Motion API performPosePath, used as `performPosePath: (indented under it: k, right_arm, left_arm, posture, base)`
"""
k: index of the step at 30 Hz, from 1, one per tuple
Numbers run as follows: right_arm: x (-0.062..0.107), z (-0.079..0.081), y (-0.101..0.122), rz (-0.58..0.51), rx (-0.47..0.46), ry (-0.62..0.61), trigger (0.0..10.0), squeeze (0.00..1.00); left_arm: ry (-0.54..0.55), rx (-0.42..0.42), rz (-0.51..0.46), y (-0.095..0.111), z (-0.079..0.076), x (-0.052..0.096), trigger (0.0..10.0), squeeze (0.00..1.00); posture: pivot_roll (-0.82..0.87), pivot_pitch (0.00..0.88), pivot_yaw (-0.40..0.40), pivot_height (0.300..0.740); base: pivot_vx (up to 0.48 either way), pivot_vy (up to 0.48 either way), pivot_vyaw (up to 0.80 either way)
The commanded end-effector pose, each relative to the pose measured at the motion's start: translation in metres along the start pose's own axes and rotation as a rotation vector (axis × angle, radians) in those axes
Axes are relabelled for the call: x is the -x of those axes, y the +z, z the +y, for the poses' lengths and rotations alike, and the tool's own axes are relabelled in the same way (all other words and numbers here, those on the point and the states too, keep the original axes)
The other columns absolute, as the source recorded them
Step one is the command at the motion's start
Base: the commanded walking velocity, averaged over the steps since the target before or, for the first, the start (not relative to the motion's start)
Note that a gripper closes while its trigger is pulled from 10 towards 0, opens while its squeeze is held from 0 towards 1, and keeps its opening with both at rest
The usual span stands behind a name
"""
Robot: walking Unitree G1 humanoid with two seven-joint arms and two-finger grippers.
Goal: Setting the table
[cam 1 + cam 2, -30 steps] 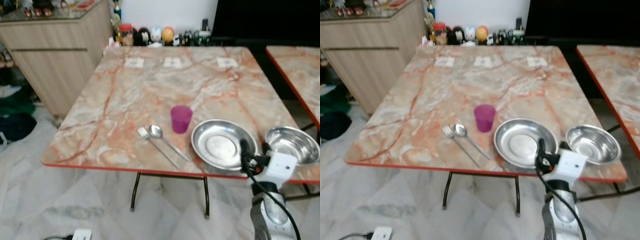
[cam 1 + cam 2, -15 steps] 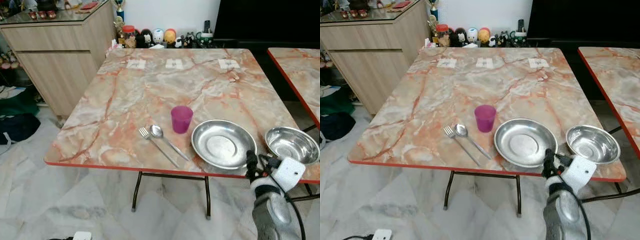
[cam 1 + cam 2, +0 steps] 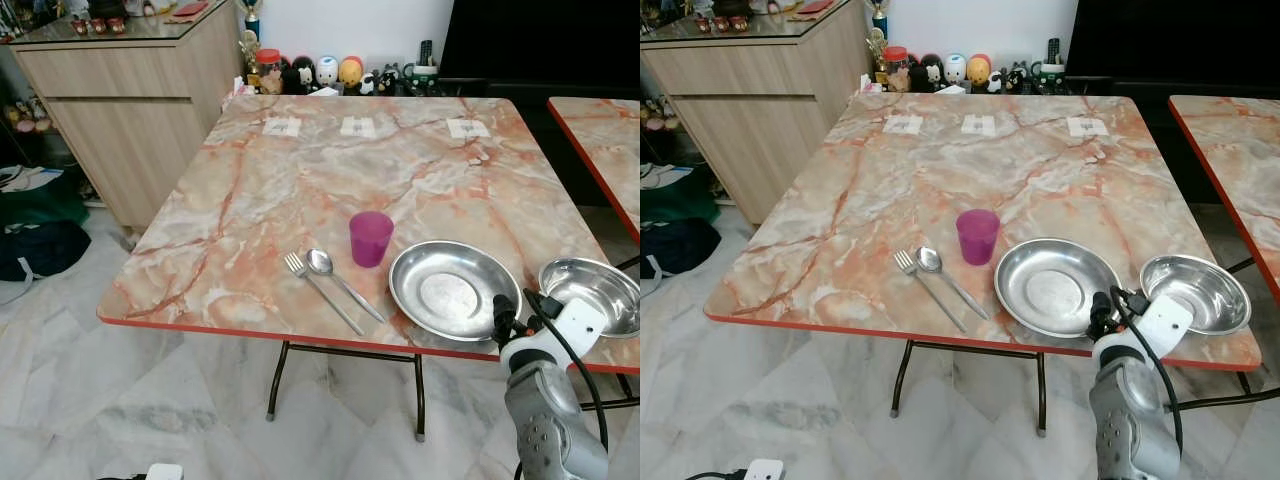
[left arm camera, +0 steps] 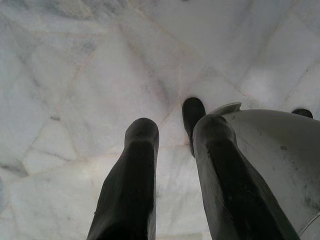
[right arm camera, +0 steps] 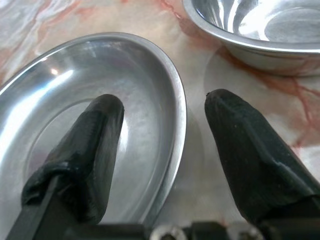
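Our right gripper (image 5: 162, 125) hovers with fingers spread, empty, astride the steel plate's (image 3: 455, 290) rim; our left gripper (image 4: 175, 150) hangs idle, fingers slightly parted.

The table (image 3: 300, 200) is showing cream marble veined in orange-pink, with a red edge. The cup (image 3: 371, 238) is glowing magenta. The plate (image 3: 455, 290), bowl (image 3: 592, 295), fork (image 3: 320, 291) and spoon (image 3: 342, 283) are shining silver. The right claw (image 5: 162, 155) is showing 2 black fingers. The floor (image 3: 120, 400) is showing white-grey marble.
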State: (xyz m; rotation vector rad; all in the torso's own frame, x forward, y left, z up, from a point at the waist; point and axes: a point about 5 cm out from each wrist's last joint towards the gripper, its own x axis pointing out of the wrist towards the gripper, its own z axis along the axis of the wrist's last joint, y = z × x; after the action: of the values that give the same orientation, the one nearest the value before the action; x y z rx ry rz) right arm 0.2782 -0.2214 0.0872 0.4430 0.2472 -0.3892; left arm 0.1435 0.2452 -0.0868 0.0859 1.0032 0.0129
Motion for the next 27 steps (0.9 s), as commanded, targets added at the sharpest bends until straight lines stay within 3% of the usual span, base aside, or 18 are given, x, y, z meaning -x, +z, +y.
performPosePath:
  k: [1, 4, 5, 7, 8, 9, 10, 11, 15, 16, 18, 19, 27]
  right_arm:
    - [-0.001, -0.001, -0.002, 0.015, -0.002, -0.008, 10.0, 0.00]
    - [-0.007, 0.000, -0.005, 0.050, -0.032, -0.017, 10.0, 0.00]
    - [-0.008, 0.000, -0.006, 0.057, -0.038, -0.016, 4.9, 0.00]
    - [-0.009, 0.000, -0.006, 0.059, -0.040, -0.015, 4.9, 0.00]
    - [-0.010, 0.000, -0.009, 0.076, -0.054, -0.020, 1.4, 0.00]
    - [-0.011, 0.000, -0.010, 0.082, -0.062, -0.023, 5.0, 0.00]
    - [-0.012, 0.000, -0.011, 0.086, -0.068, -0.024, 5.0, 0.00]
    - [-0.012, 0.000, -0.011, 0.088, -0.068, -0.025, 10.0, 0.00]
    - [-0.013, -0.002, -0.012, 0.095, -0.062, -0.037, 10.0, 0.00]
    - [-0.014, -0.003, -0.013, 0.099, -0.063, -0.046, 4.9, 0.00]
    - [-0.014, -0.004, -0.014, 0.098, -0.067, -0.054, 4.9, 0.00]
    - [-0.014, -0.004, -0.014, 0.099, -0.068, -0.056, 0.0, 0.00]
    - [-0.015, -0.004, -0.015, 0.099, -0.075, -0.063, 0.0, 0.00]
  left_arm:
    - [0.007, -0.016, 0.033, -0.008, 0.003, 0.002, 10.0, 0.00]
    - [0.004, -0.022, 0.034, -0.008, 0.003, 0.002, 10.0, 0.00]
    - [0.004, -0.023, 0.034, -0.008, 0.003, 0.002, 10.0, 0.00]
    - [0.004, -0.023, 0.034, -0.008, 0.003, 0.002, 10.0, 0.00]
    - [0.004, -0.024, 0.034, -0.008, 0.003, 0.002, 10.0, 0.00]
    - [0.004, -0.024, 0.034, -0.008, 0.003, 0.002, 10.0, 0.00]
    - [0.004, -0.024, 0.034, -0.008, 0.003, 0.002, 10.0, 0.00]
    - [0.004, -0.025, 0.034, -0.009, 0.003, 0.002, 10.0, 0.00]
    - [0.004, -0.027, 0.036, -0.009, 0.003, 0.002, 10.0, 0.00]
    - [0.004, -0.028, 0.037, -0.009, 0.003, 0.002, 10.0, 0.00]
    - [0.004, -0.028, 0.037, -0.009, 0.003, 0.003, 10.0, 0.00]
    - [0.003, -0.028, 0.038, -0.009, 0.003, 0.003, 10.0, 0.00]
    - [0.003, -0.031, 0.038, -0.009, 0.003, 0.003, 10.0, 0.00]
  posture:
    - [-0.10, 0.028, 0.017, 0.740]
    - [-0.10, 0.015, 0.018, 0.740]
    - [-0.10, 0.013, 0.018, 0.740]
    - [-0.10, 0.012, 0.019, 0.740]
    - [-0.10, 0.009, 0.017, 0.740]
    - [-0.10, 0.009, 0.017, 0.740]
    - [-0.10, 0.009, 0.017, 0.740]
    - [-0.10, 0.005, 0.018, 0.740]
    - [-0.10, 0.002, 0.019, 0.740]
    - [-0.09, 0.000, 0.019, 0.740]
    - [-0.09, 0.000, 0.019, 0.740]
    - [-0.09, 0.000, 0.019, 0.740]
    - [-0.09, 0.006, 0.016, 0.740]
  base:
    - [0.000, 0.000, 0.00]
    - [0.000, 0.000, 0.00]
    - [0.000, 0.000, 0.00]
    - [0.000, 0.000, 0.00]
    - [0.000, 0.000, 0.00]
    - [0.000, 0.000, 0.00]
    - [0.000, 0.000, 0.00]
    - [0.000, 0.000, 0.00]
    - [0.000, 0.000, 0.00]
    - [0.000, 0.000, 0.00]
    - [0.000, 0.000, 0.00]
    - [0.000, 0.000, 0.00]
    - [0.000, 0.000, 0.00]
